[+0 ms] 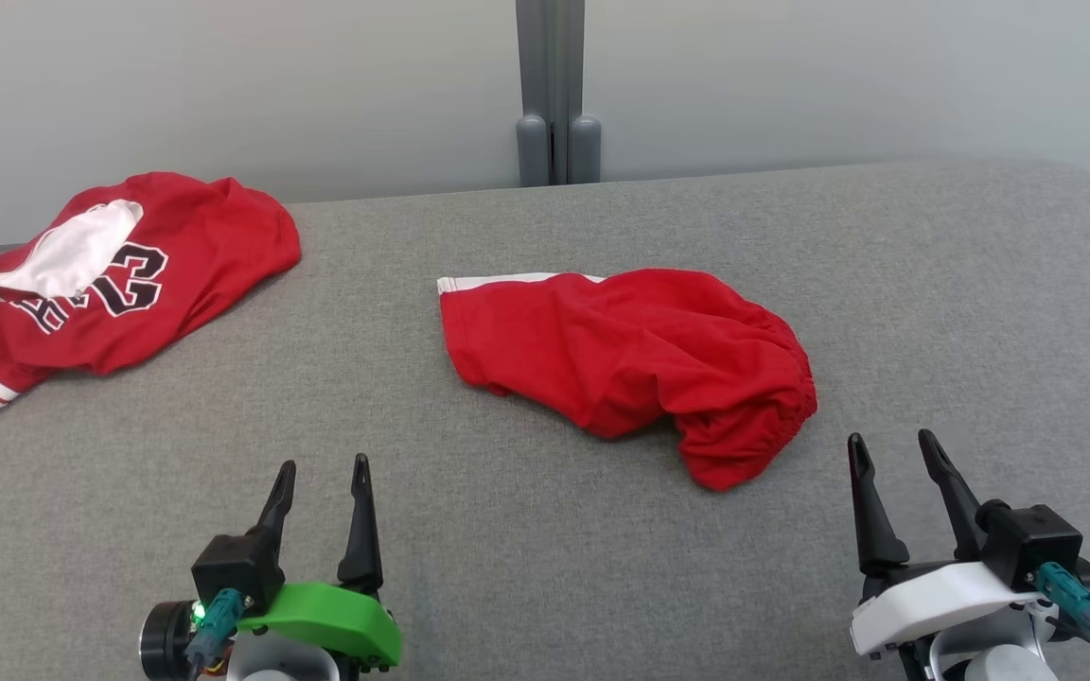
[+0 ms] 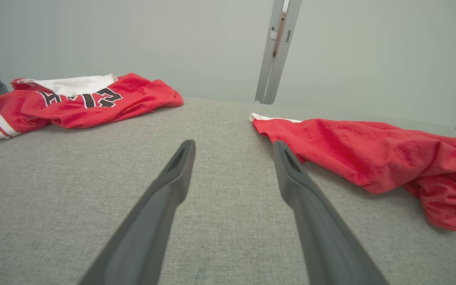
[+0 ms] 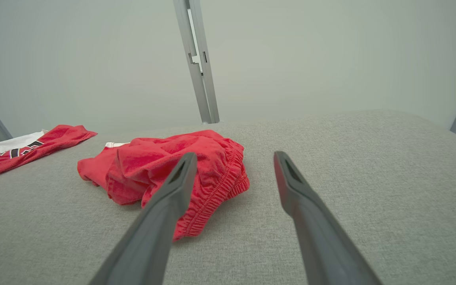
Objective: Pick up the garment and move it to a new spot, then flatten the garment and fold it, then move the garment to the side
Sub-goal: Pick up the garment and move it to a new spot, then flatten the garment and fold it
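Left gripper (image 1: 324, 462): the two dark fingers (image 2: 160, 206) stand wide apart with nothing between them; tips point away from the robot, low over the grey padded surface (image 1: 545, 567); green cover at the wrist.

Right gripper (image 1: 890, 436): also spread wide and empty; white cover at the wrist; fingers lean slightly toward the robot's left in the head view.

Red shorts (image 1: 630, 359): crumpled, lying mid-surface, farther out than both grippers and between their lines; touching neither. The gathered elastic waistband (image 1: 791, 397) is the end nearer the right gripper, just ahead of it and to its left, with a strip of bare grey between. In the right wrist view the left finger crosses in front of the waistband. The white-trimmed hem (image 1: 507, 280) is the far left end, ahead of the left gripper and to its right; in the left wrist view the shorts begin beside the right finger's tip and run off rightward.

Arms: only the wrists show at the bottom of the head view; well apart, at about the same level.

Surroundings: red jersey (image 1: 129, 274) with a white panel and black numerals, bunched at the far left and running out of the head view; well apart from the shorts, bare fabric between. The far edge of the surface meets a pale wall (image 1: 838, 76); grey post (image 1: 552, 95) behind the centre. Bare surface lies right of the shorts out to the rounded far corner, and between the grippers.
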Tool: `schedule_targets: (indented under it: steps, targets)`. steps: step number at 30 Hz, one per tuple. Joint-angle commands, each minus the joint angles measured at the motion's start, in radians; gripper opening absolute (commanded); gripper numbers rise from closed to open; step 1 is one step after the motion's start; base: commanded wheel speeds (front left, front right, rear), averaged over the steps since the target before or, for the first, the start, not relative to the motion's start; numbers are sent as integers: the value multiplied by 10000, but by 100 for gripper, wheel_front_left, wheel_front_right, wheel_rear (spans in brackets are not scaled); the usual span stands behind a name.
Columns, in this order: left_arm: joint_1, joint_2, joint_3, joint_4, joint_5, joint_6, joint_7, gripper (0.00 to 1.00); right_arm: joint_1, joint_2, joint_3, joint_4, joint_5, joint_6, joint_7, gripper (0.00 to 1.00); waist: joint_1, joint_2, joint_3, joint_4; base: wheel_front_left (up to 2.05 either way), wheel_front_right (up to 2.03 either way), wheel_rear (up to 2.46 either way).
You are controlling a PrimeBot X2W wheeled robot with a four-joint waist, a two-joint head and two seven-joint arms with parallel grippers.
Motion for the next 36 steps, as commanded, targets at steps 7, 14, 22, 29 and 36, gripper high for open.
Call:
schedule_targets:
  steps: [7,14,22,29,36]
  targets:
    - [223,-256,393,128,455,-340,-9,100,-39,-29,151,255,36,1,-32,100,0,-1,-1,-17,0,0,0]
    - [239,-391,606,247,642,-495,-9,100,-90,-29,96,315,-33,1,-32,100,0,-1,24,-47,0,0,0]
    - [39,-464,745,244,858,-613,-9,100,-513,-27,47,420,-192,1,-31,100,0,-1,271,58,0,0,0]
    - [-313,-488,655,28,1007,-668,-9,100,-2266,-225,-663,1159,-1062,1,681,100,0,-1,897,471,0,0,0]
    - [-671,-496,401,-205,877,-587,-9,100,-4291,-1214,-614,2512,-852,1,2698,100,0,-1,1744,1312,0,0,0]
